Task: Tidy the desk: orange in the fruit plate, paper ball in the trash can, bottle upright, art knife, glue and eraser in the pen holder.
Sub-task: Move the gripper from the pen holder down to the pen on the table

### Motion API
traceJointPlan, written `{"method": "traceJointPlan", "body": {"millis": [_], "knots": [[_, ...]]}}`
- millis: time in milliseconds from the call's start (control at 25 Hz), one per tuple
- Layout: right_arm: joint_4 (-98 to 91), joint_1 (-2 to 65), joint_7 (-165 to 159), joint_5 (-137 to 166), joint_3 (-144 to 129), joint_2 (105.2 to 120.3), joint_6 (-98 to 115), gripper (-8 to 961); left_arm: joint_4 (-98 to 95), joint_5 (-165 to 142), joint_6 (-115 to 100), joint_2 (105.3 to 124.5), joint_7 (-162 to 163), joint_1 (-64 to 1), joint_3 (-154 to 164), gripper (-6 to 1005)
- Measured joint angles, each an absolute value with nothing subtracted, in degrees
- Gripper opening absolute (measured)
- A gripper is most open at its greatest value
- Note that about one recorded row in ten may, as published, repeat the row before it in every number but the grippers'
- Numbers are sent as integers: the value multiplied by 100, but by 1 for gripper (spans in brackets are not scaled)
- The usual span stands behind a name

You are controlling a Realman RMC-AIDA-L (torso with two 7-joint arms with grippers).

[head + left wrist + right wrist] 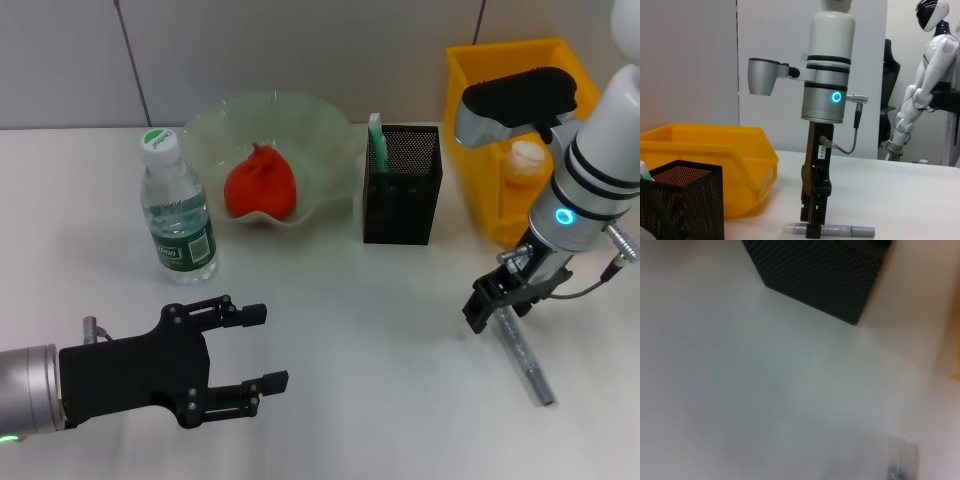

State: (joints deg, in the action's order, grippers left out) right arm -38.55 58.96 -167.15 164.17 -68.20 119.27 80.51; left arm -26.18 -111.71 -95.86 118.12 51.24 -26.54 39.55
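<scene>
From where I sit, the orange (260,183) is in the plate (330,140), the paper ball (526,158) in the yellow bin (480,190), the bottle (178,210) upright, and something green stands in the pen holder (402,185). My right pincer (497,297) is down over the grey knife (527,358) lying on the desk just beneath it, jaws more than half open around one end, so that item is left. The left pincer (262,347) waits wide open, well apart.

I'm looking into a robotics lab set up as a mock desk. My left wrist camera catches a white humanoid robot (930,75) standing by the far wall, next to a dark office chair (888,95), with plain grey partition panels (687,60) behind. The white table (340,300) holds staged props: a yellow parts bin (480,190), a black mesh pen holder (403,185), a bottle (178,210) and a glass fruit plate (300,130)
</scene>
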Motion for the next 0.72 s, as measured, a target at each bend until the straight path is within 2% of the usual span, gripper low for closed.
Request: {"method": "traceJointPlan", "body": {"millis": [720], "knots": [[-3741, 5886, -16707, 16417, -6844, 11926, 7951, 573, -2613, -11171, -9542, 11813, 5123, -2663, 3964, 752]]}}
